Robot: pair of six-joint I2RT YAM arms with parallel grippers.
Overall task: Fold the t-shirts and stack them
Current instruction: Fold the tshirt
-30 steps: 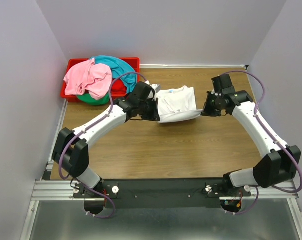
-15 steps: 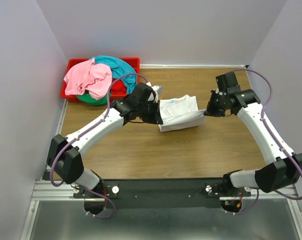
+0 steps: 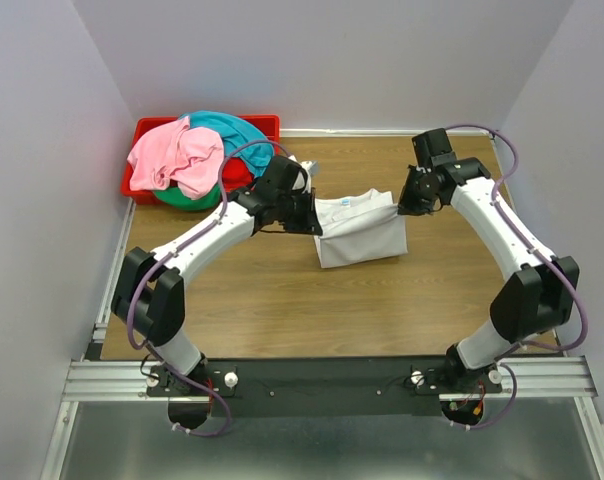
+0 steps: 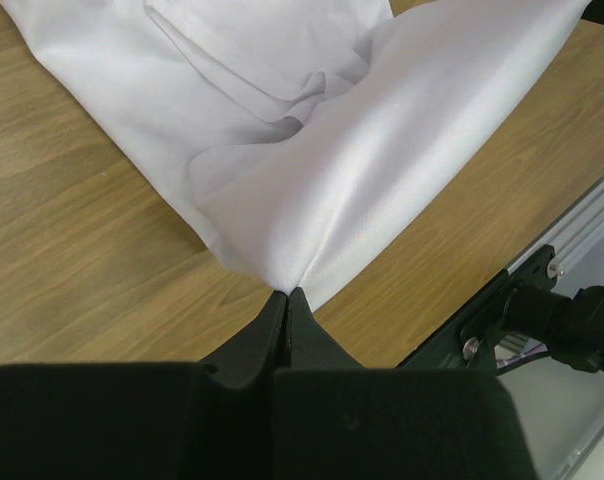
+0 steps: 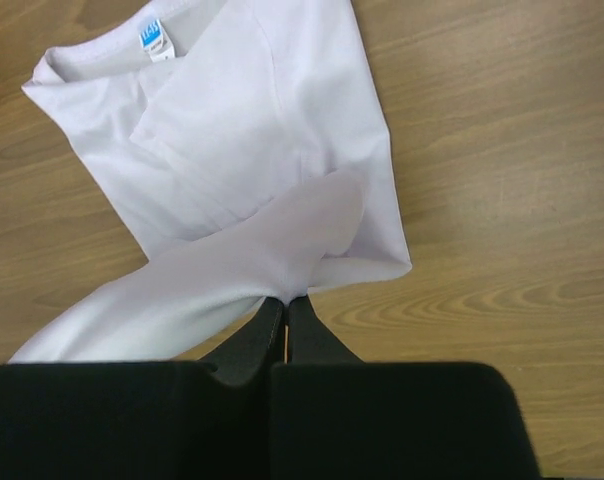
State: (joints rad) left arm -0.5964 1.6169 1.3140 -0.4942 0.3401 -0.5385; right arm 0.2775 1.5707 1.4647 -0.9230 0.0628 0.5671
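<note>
Holds the white t-shirt mid-way across the table, its near edge pinched tight in left gripper and right gripper, now drawn farther back than a second ago, likely nearing this fold's end.

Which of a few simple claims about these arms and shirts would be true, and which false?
1. The left end effector and the right end effector both pinch the white t-shirt. True.
2. The pink t-shirt is neatly folded. False: it is bunched up in the red bin.
3. A blue label shows at the white t-shirt's collar. True.
4. The right end effector is open. False: it is shut on the white fabric.
</note>
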